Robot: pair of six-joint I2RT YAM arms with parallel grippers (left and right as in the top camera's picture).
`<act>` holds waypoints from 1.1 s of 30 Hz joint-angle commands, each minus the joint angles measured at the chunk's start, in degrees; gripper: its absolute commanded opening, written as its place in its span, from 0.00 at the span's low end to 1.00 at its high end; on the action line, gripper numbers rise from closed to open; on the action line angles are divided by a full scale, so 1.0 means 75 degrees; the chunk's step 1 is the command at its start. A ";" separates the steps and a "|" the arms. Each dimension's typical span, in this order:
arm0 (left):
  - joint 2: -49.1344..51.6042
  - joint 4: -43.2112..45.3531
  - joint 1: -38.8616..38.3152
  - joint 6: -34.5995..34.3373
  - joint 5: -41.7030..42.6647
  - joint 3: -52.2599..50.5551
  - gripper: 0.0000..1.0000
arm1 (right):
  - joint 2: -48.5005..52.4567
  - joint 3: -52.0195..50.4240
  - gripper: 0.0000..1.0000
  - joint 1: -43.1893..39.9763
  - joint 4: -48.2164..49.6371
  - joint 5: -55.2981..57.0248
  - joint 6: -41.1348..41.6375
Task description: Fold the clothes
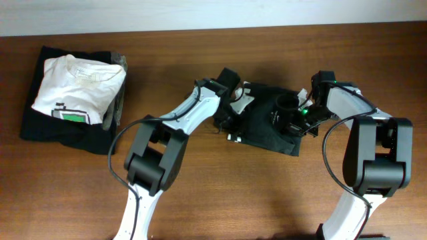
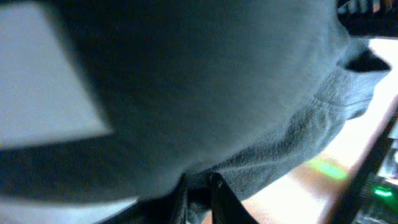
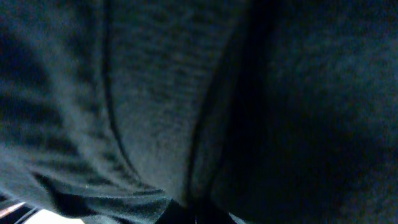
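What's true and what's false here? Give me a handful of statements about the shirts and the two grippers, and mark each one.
1. The left gripper and the right gripper are both over the dark T-shirt. True.
2. The white tee with the green print lies straight on the wood. False: it rests on a black folded garment.
3. In the overhead view, the white tee is toward the left edge and the dark T-shirt is near the middle. True.
4. The dark T-shirt is spread wide with both sleeves laid out. False: it is gathered into a compact shape between the arms, and no sleeve shows spread out.
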 commanded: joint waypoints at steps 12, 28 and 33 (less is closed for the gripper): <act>-0.0539 0.1014 0.2011 -0.0402 0.1751 0.1037 0.95 | -0.0781 0.0769 0.04 0.0029 -0.0425 0.0146 -0.0659; 0.1151 0.0938 0.0886 0.0187 0.1294 0.1011 0.99 | 0.0624 0.0740 0.04 0.0029 0.0819 0.1122 0.0930; 0.1655 0.1218 0.0315 0.0181 0.2503 0.1011 0.93 | 0.0624 0.0740 0.04 0.0029 0.0804 0.1212 0.0930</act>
